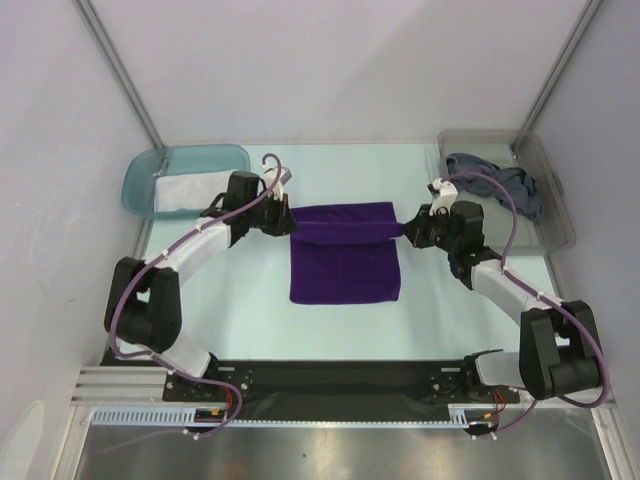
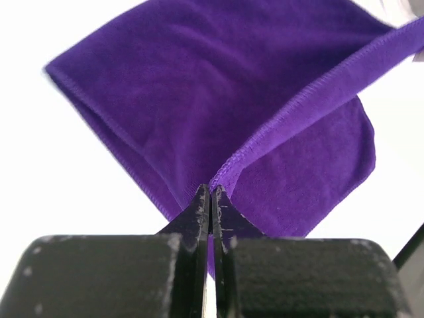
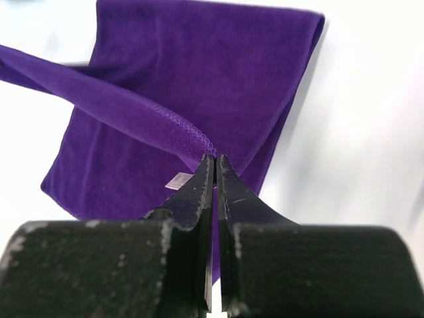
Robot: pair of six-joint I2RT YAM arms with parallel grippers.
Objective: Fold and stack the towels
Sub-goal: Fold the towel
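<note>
Two far corners of the purple towel (image 1: 345, 262) are pinched: left gripper (image 2: 211, 193) clamped tight on the left one, right gripper (image 3: 214, 160) on the right. Far edge is raised and doubled over the rest, which lies flat on the table (image 1: 240, 290). Pale towel (image 1: 190, 192) lies in the teal tray (image 1: 150, 170); grey-blue towel (image 1: 495, 178) is heaped in the clear bin (image 1: 555, 215).

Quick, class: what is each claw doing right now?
Left claw: closed, pinching one edge of the purple towel.
Right claw: closed, pinching the opposite edge.

The purple towel (image 1: 344, 270) lies centrally, its far edge lifted taut.
</note>
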